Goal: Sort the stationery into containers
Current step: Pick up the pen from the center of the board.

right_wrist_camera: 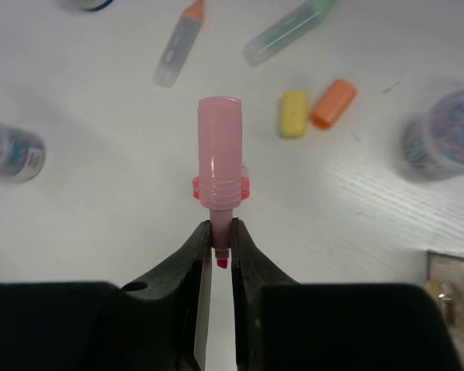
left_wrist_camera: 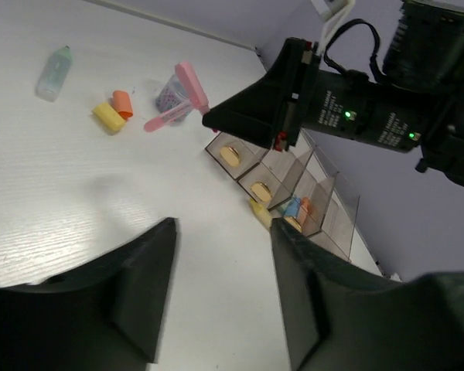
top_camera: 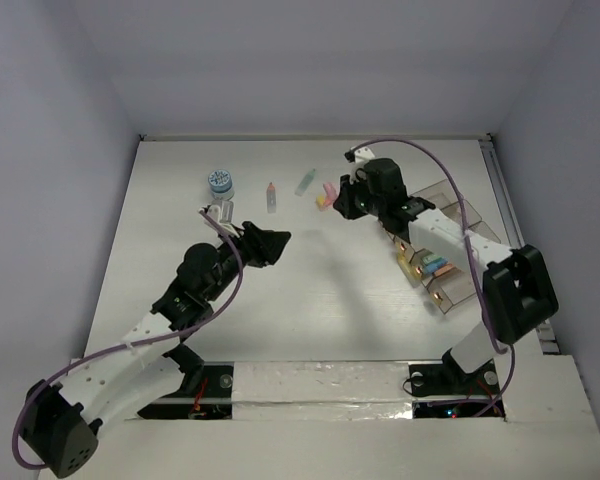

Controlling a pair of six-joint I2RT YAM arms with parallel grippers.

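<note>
The right arm stretched past the tray's far end, and the right gripper (right_wrist_camera: 220, 232) pinched the tip of a pink pen (right_wrist_camera: 219, 154) above the table (top_camera: 330, 320). The left gripper (left_wrist_camera: 224, 228) hung mid-table, jaws apart and empty. The brown tray (top_camera: 442, 190) held small coloured pieces (left_wrist_camera: 298, 207). A yellow eraser (right_wrist_camera: 295, 113) and an orange eraser (right_wrist_camera: 333, 103) lay loose on the white top. The walls (top_camera: 280, 60) were pale.

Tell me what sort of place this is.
Probably a robot lab cell: a white table walled by plain panels, left arm and right arm bolted at its edge, stationery beside a tray.
</note>
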